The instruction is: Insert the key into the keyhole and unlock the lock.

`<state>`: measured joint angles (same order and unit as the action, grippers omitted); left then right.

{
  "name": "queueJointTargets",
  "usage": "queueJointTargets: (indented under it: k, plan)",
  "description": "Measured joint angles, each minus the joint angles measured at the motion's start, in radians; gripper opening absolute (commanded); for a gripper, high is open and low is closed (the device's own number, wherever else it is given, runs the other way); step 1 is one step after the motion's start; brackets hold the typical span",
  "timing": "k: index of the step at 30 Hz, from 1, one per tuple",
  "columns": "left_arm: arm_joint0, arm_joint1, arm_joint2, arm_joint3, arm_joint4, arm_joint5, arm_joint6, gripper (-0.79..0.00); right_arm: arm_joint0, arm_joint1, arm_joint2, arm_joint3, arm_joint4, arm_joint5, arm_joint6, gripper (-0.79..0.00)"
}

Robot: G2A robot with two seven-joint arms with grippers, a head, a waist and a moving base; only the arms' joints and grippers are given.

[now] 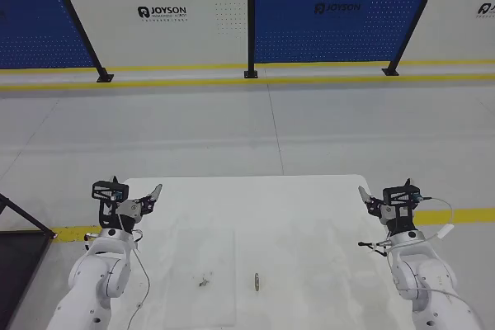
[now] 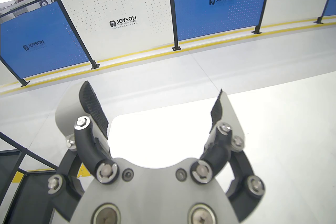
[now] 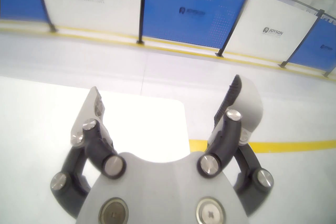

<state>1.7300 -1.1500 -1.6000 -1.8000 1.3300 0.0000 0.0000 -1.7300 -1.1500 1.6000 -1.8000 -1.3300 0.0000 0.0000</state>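
Observation:
On the white table (image 1: 313,239), near its front edge, lie two small objects. One is a small silvery piece (image 1: 203,282), which looks like the key. The other is a narrow brownish piece (image 1: 255,282), which looks like the lock, a short way to its right. My left gripper (image 1: 151,196) (image 2: 153,88) hovers open over the table's far left corner with nothing between its fingers. Over the far right corner my right gripper (image 1: 368,200) (image 3: 165,83) is likewise open with nothing in it. Both grippers are well away from the two objects.
A faint rectangular sheet (image 1: 173,256) lies on the table's left half, with the silvery piece on it. A black metal frame (image 1: 8,216) stands on the floor just left of the table. Blue and white fence panels (image 1: 330,29) line the back behind a yellow floor line.

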Motion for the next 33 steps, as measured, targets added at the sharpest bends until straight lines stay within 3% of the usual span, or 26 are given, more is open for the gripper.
queueJointTargets:
  k: [11, 14, 20, 24, 27, 30, 33]
  plan:
    - [0.014, 0.002, -0.007, -0.01, 0.02, -0.009, 0.007, 0.0, 0.0, 0.0, 0.0, 0.0, 0.0, 0.0, 0.0, 0.0]
    - [0.093, 0.005, -0.028, -0.07, 0.047, -0.053, 0.008, 0.0, 0.0, 0.0, 0.0, 0.0, 0.0, 0.0, 0.0, 0.0]
    - [0.357, 0.018, -0.094, -0.248, 0.076, -0.264, 0.035, 0.0, 0.0, 0.0, 0.0, 0.0, 0.0, 0.0, 0.0, 0.0]
    - [0.517, 0.024, -0.128, -0.342, 0.063, -0.4, -0.028, 0.0, 0.0, 0.0, 0.0, 0.0, 0.0, 0.0, 0.0, 0.0]
    - [0.575, 0.028, -0.125, -0.387, 0.077, -0.47, -0.121, 0.0, 0.0, 0.0, 0.0, 0.0, 0.0, 0.0, 0.0, 0.0]
    - [0.588, 0.029, -0.08, -0.399, 0.06, -0.515, -0.214, 0.0, 0.0, 0.0, 0.0, 0.0, 0.0, 0.0, 0.0, 0.0]
    - [0.563, 0.027, -0.028, -0.401, 0.054, -0.48, -0.334, 0.0, 0.0, 0.0, 0.0, 0.0, 0.0, 0.0, 0.0, 0.0]
